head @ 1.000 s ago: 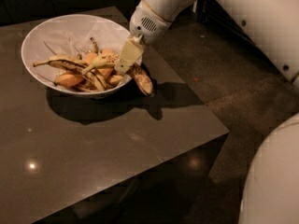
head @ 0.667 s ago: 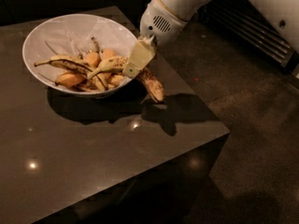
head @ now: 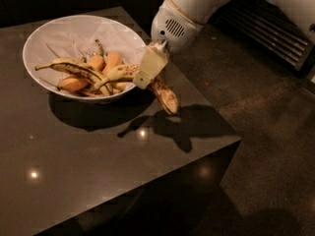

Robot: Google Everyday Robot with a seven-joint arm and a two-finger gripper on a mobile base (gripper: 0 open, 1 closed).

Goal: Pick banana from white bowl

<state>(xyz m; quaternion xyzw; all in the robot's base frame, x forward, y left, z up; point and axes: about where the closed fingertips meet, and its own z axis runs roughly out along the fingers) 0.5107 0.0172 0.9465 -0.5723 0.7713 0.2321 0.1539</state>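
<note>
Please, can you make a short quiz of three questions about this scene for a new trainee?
1. True or false: the end effector is far from the white bowl.
2. What does the end effector grip? A) the banana B) an orange chunk C) nothing
3. Fill in: the banana's brown end sticks out over the ___.
Key: 1 false, it is at the bowl's rim; 2 A; 3 table.

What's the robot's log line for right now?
gripper: at white bowl rim, jaws shut on banana | banana: across rim, brown end out over table | in bowl: slimmer banana, orange chunks
</note>
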